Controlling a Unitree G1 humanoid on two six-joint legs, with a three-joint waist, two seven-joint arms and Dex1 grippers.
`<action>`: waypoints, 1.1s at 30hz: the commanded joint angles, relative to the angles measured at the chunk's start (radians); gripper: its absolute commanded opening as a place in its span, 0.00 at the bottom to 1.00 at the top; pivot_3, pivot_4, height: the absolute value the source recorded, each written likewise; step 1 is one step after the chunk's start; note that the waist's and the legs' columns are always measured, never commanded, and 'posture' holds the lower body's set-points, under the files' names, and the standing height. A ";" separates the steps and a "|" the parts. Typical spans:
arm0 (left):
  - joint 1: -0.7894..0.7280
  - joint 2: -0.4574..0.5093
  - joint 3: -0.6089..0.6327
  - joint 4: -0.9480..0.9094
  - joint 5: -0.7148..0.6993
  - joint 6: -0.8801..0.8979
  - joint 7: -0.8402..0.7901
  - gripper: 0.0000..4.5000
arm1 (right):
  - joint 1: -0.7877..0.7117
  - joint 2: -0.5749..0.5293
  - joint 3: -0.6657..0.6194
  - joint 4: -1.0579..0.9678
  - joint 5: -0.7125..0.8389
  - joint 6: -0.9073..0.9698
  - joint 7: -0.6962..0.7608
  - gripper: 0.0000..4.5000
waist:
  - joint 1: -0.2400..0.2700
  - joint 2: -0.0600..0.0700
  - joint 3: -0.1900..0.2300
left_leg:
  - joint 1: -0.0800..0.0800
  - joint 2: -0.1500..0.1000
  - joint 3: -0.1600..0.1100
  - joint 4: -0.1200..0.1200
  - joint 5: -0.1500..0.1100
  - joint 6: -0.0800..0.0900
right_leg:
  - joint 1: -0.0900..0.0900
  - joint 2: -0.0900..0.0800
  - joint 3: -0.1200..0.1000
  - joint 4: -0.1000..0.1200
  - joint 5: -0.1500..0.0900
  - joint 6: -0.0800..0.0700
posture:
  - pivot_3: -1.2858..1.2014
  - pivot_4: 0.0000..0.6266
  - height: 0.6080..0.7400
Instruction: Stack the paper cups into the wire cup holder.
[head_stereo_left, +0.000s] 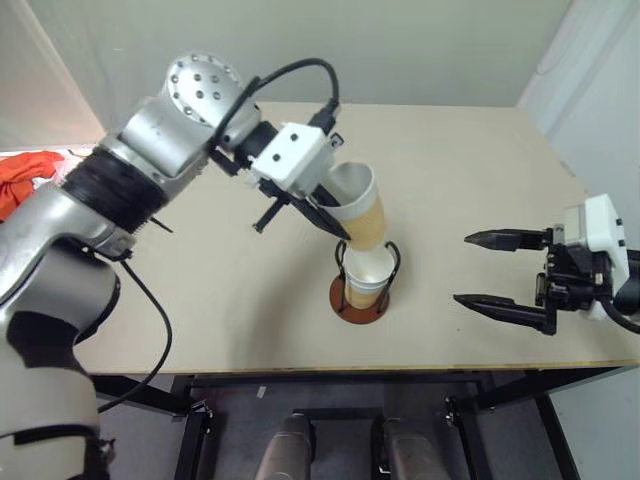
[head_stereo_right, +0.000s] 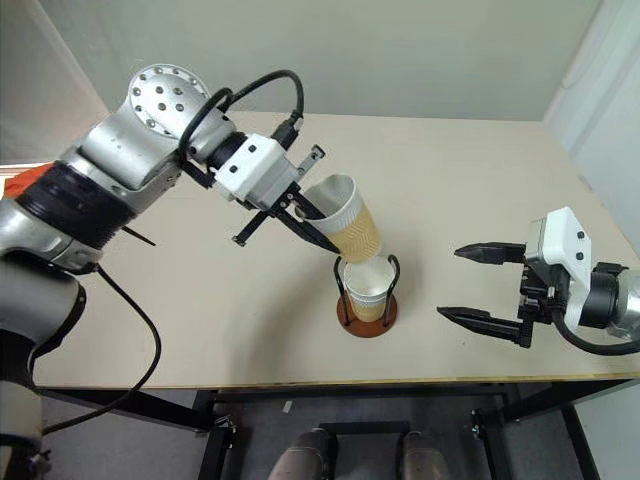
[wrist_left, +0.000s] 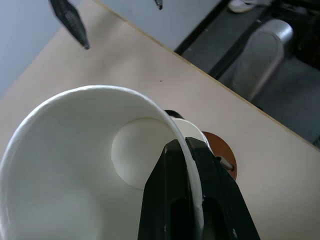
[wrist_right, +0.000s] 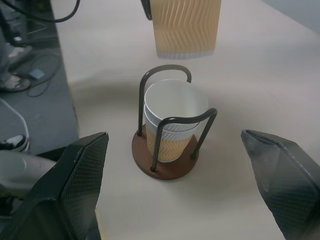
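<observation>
We have two cups (wrist_right: 174, 120) nested in the holder (wrist_right: 165, 160); our left gripper (head_stereo_right: 318, 228) pinches the third cup (head_stereo_right: 352, 228) by its rim just above, at the holder's 11 o'clock, while our right gripper (head_stereo_left: 490, 270) waits at 3 o'clock, jaws spread.

Silver arms, black-fingered hands, cables

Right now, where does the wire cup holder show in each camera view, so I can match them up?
Left eye: wire cup holder at table centre, below the held paper cup.
Right eye: holder again at centre, under that cup.
Left wrist: its brown base peeks past the cup's rim.
Right wrist: holder in the middle, cups inside.
Shared landmark: the cup pinched by the left gripper.
</observation>
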 joint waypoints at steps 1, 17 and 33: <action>-0.051 -0.047 -0.048 0.068 0.006 -0.102 -0.040 0.01 | 0.025 0.001 -0.074 -0.070 0.047 0.015 -0.077 1.00 | 0.004 0.000 0.000 | 0.000 -0.001 0.000 0.001 -0.001 0.001 | 0.001 -0.001 0.000 0.000 0.000 0.001 | 0.52 0.24 1.00; -0.073 -0.143 -0.123 0.161 0.032 -0.190 -0.040 0.61 | 0.124 -0.027 -0.139 -0.142 0.110 0.017 -0.197 1.00 | 0.020 0.000 0.000 | -0.004 -0.011 -0.001 0.002 -0.007 0.007 | 0.001 -0.009 0.002 -0.001 -0.004 0.020 | 0.52 0.24 1.00; 0.259 0.166 0.394 0.040 0.028 0.281 -0.023 0.83 | -0.286 -0.029 0.298 0.330 -0.061 -0.203 0.072 1.00 | -0.016 0.005 -0.002 | -0.001 -0.013 0.005 0.001 -0.002 0.005 | 0.002 -0.010 0.002 0.001 -0.007 0.028 | 0.52 0.24 1.00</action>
